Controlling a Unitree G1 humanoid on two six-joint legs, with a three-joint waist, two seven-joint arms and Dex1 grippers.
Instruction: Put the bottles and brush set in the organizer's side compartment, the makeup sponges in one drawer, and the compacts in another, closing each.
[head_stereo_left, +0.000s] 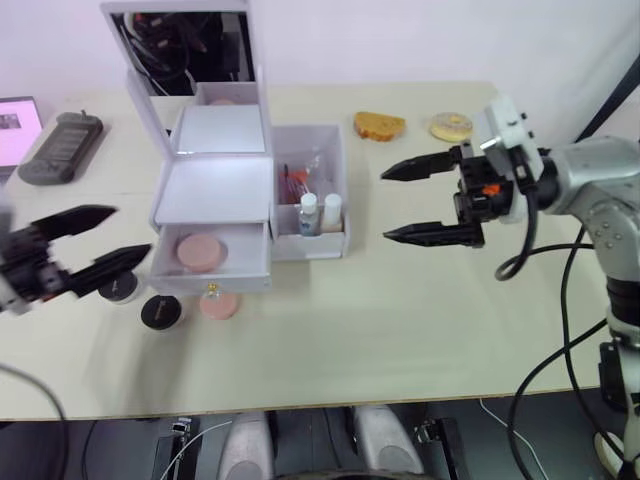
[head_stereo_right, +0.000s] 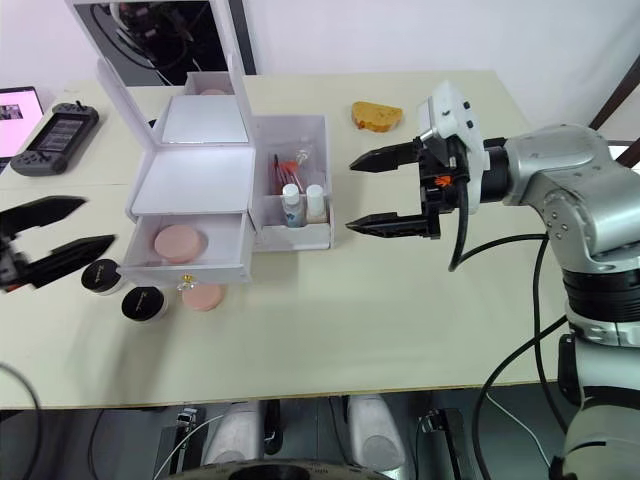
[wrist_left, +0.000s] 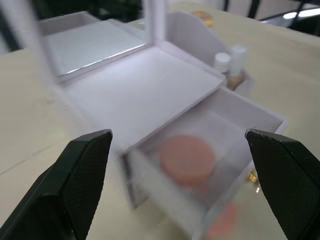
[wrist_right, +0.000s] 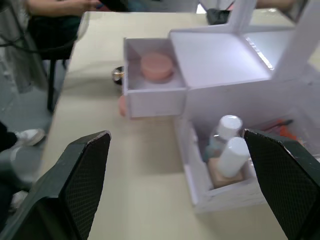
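White organizer (head_stereo_left: 212, 190), seemingly pink sponges (head_stereo_left: 201, 252)

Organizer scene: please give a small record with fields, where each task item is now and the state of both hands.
organizer: mirror lid upright, one front drawer pulled open
side compartment: holds two bottles and the brush set
makeup sponges: one in the open drawer, one on the table in front of it
compacts: two, on the table left of the drawer front
left hand: open, holding nothing, near the compacts
right hand: open, holding nothing, right of the organizer

Grey right arm (head_stereo_right: 560, 175), black cables, pointed black fingers (head_stereo_right: 385, 224).
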